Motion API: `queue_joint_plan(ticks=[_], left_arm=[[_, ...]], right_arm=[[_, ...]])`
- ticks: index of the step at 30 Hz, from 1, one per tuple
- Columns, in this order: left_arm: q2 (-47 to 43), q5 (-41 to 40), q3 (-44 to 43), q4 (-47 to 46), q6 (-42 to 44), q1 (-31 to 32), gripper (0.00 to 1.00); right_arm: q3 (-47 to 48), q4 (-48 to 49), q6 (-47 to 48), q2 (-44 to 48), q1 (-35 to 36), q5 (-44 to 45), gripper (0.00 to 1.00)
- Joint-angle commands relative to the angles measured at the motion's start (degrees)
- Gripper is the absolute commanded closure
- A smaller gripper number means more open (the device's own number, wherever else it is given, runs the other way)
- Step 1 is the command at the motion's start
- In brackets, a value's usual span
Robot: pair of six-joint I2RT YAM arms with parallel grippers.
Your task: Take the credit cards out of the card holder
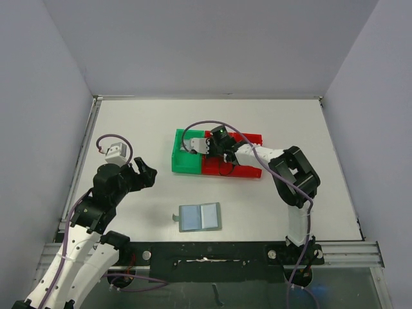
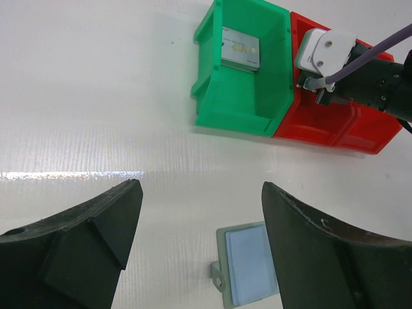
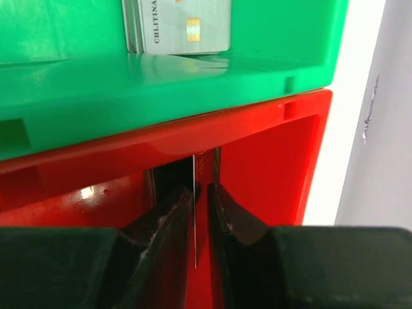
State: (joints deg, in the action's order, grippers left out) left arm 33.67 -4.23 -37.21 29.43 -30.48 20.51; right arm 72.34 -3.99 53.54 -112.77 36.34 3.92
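From above: the card holder [image 1: 200, 217] is lying open and flat on the table [image 1: 129, 129], near the front edge and well apart from both arms; nothing is sitting on it; a green bin [image 1: 187, 162] and a red bin [image 1: 248, 171] are standing side by side further back, touching each other; the right gripper [image 1: 217, 149] is reaching in over where the two meet; the left gripper [image 1: 149, 175] is hanging off to the left, jaws spread, holding nothing.

Left wrist view: the left gripper [image 2: 201, 193] is hovering wide open over bare table; part of the card holder [image 2: 248, 267] is peeking out by the right-hand finger [image 2: 328, 257], its small strap tab [image 2: 217, 273] pointing left; the credit cards [image 2: 241, 48] are resting against the far wall of the green bin [image 2: 238, 103]; the right arm's white wrist camera [image 2: 325, 50] is blocking part of the red bin [image 2: 360, 129].

Right wrist view: the right gripper [image 3: 198, 199] is sitting down inside the red bin [image 3: 264, 161], fingers nearly together with a thin card [image 3: 194, 225] standing edge-on between them; can't tell whether it's actually clamped; the green bin's wall [image 3: 161, 90] is standing right ahead, with the stacked credit cards [image 3: 183, 26] showing behind it.
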Motion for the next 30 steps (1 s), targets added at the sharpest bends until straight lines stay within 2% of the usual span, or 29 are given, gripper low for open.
queue_joint_plan(ticks=[1, 3, 12, 19, 30], left_arm=[[0.0, 0.8, -0.7, -3.1, 1.3, -0.5, 0.26], [0.1, 0.9, -0.7, -3.1, 1.3, -0.5, 0.26], [0.5, 1.7, -0.7, -3.3, 1.5, -0.4, 0.26], [0.7, 2.2, -0.7, -3.5, 1.6, -0.5, 0.26], [1.8, 3.6, -0.7, -3.8, 1.8, -0.5, 0.26]], right_arm=[[2.4, -0.8, -0.6, -0.8, -0.5, 0.0, 0.79], [2.6, -1.6, -0.9, -1.0, -0.5, 0.1, 0.73], [4.1, -2.7, -3.9, -1.0, -0.8, -0.2, 0.66], [6.1, -5.1, -6.3, 0.5, -1.1, -3.0, 0.54], [6.5, -5.5, -7.6, 2.4, -2.2, -3.7, 0.5]])
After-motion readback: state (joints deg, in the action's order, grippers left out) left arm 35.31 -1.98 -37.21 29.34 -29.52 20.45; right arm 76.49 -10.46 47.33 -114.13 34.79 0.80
